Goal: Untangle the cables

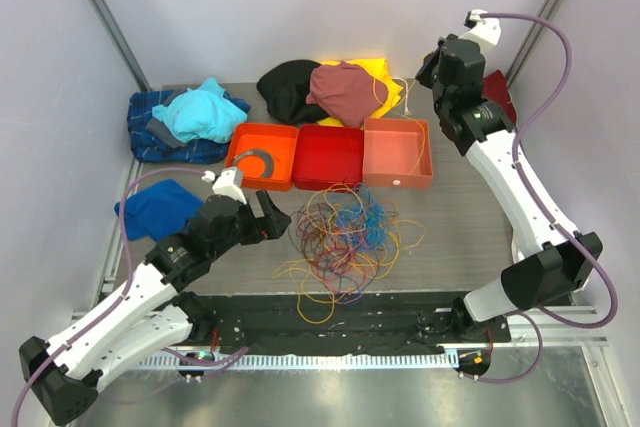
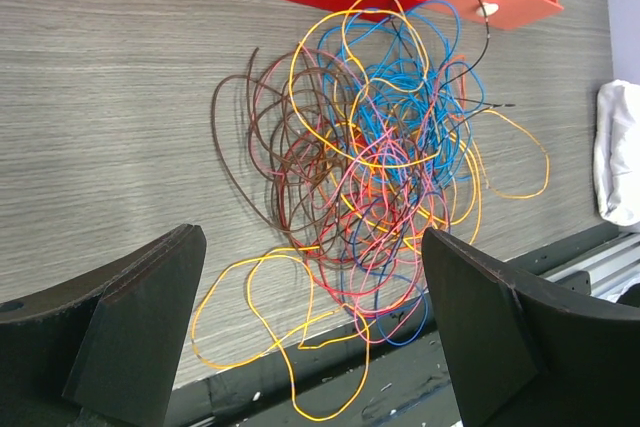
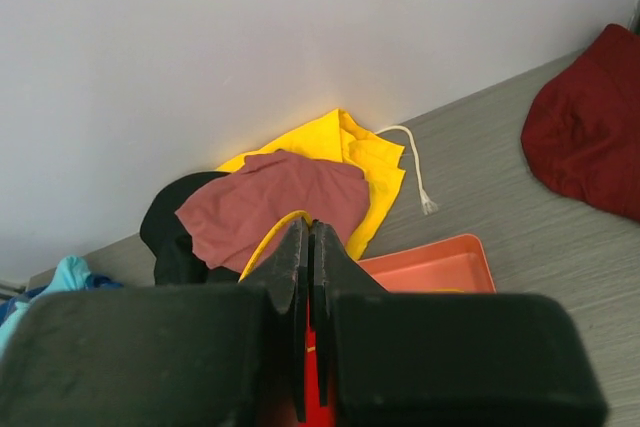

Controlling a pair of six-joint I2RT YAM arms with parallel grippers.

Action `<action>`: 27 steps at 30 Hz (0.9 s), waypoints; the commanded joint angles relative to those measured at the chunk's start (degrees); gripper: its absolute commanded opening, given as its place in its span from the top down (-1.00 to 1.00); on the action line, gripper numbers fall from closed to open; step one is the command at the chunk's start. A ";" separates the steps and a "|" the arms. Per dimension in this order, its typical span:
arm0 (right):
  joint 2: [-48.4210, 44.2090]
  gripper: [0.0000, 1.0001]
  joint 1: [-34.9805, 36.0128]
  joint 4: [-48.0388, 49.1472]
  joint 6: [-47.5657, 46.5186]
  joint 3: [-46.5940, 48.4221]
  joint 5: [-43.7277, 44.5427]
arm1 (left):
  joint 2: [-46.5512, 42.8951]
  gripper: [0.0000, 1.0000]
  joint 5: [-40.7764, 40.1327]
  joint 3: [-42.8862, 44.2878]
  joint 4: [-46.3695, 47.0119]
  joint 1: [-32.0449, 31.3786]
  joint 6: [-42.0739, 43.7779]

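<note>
The cables [image 1: 345, 237] lie in a loose tangle of orange, yellow, blue, red, pink and brown loops at the table's near middle. In the left wrist view the tangle [image 2: 385, 147] lies ahead, with an orange loop [image 2: 250, 317] trailing over the table's front edge. My left gripper [image 1: 276, 221] sits just left of the tangle, above the table, open and empty [image 2: 312, 239]. My right gripper [image 1: 430, 69] is raised over the back right, above the trays. It is shut [image 3: 308, 227] on a thin yellow cable [image 3: 262, 243] that curves out at its tips.
Three trays stand in a row behind the tangle: orange [image 1: 237, 152], red [image 1: 328, 162], salmon [image 1: 385, 152]. Clothes lie behind them: black, maroon [image 1: 345, 92] and yellow. Blue and cyan cloths [image 1: 195, 117] lie at the left, a dark red cloth [image 1: 500, 92] at the right.
</note>
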 commanded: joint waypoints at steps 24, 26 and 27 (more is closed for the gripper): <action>12.09 -0.05 -2.52 5.84 5.44 -17.51 -0.77 | 2.40 -0.90 -0.06 -1.49 2.35 -0.27 -0.69; 9.63 -0.23 -2.52 5.48 5.53 -17.33 -0.24 | 2.58 -0.91 -0.06 -1.40 2.44 -0.27 -0.78; 8.49 -0.25 -2.43 5.57 5.96 -17.68 -0.24 | 2.67 -0.91 -0.15 -1.48 2.61 -0.27 -0.87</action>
